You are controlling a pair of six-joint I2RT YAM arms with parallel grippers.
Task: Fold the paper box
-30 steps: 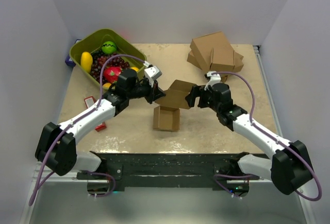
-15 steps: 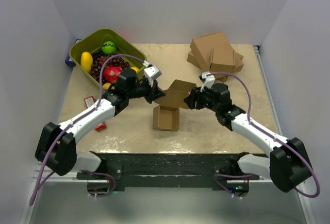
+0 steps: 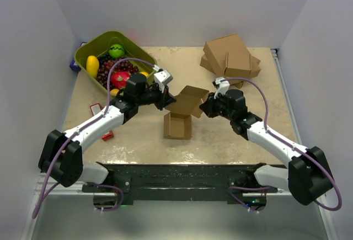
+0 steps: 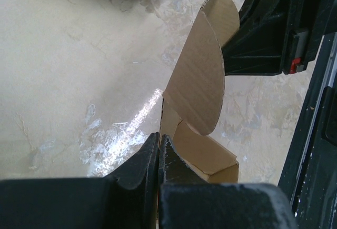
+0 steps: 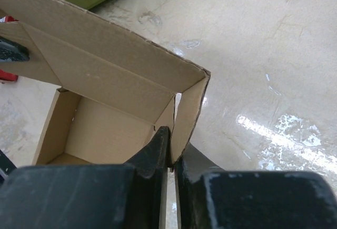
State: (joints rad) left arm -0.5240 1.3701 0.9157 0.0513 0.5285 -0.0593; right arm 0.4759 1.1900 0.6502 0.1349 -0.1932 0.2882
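Box (image 3: 178,125) sat mid-counter (image 3: 138,136), open side up, with its lid flap raised and tilted. Left pincer (image 3: 167,101) was clamped narrow on the flap's left edge. Right pincer (image 3: 203,106) was clamped narrow on the flap's right side tab. The box lay directly between the two pincers, its body just below them toward the arm bases.

Left wrist view: fingers (image 4: 142,166) pinched thin cardboard, and a rounded tab stood just past them. Right wrist view: fingers (image 5: 155,150) gripped the tab near the corner, box interior to their left.

Fruit bin (image 3: 100,42) was far left of the box and behind it. Cartons (image 3: 229,52) were behind the box, to its right.
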